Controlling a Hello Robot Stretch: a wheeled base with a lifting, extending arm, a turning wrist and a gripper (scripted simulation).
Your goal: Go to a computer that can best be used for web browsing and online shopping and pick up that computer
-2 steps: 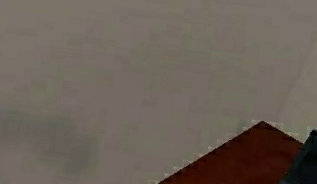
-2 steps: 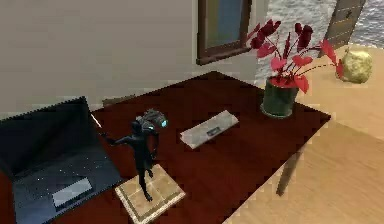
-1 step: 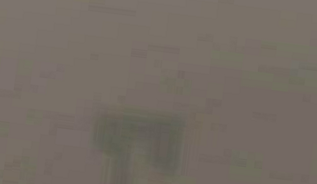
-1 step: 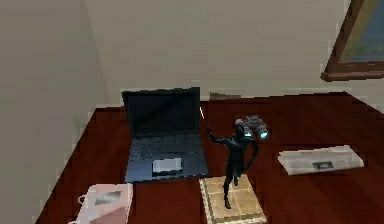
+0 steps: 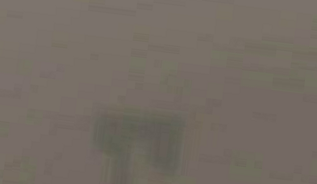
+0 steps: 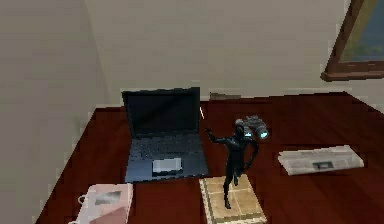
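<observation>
An open dark laptop stands on a dark red-brown table in the arm side view, its black screen facing the table's front and its keyboard lying flat. A black figurine shows just right of the laptop's right edge, its dark body in front of a grey binocular-like object. Its raised arm ends close to the laptop's right edge. With my gripper out of view, I cannot tell whether it holds anything or touches the laptop.
A tan book-like slab lies on the table under the figurine. A white flat paper item lies to the right, a white and pink object at the front left. Pale walls stand behind; a framed picture hangs upper right.
</observation>
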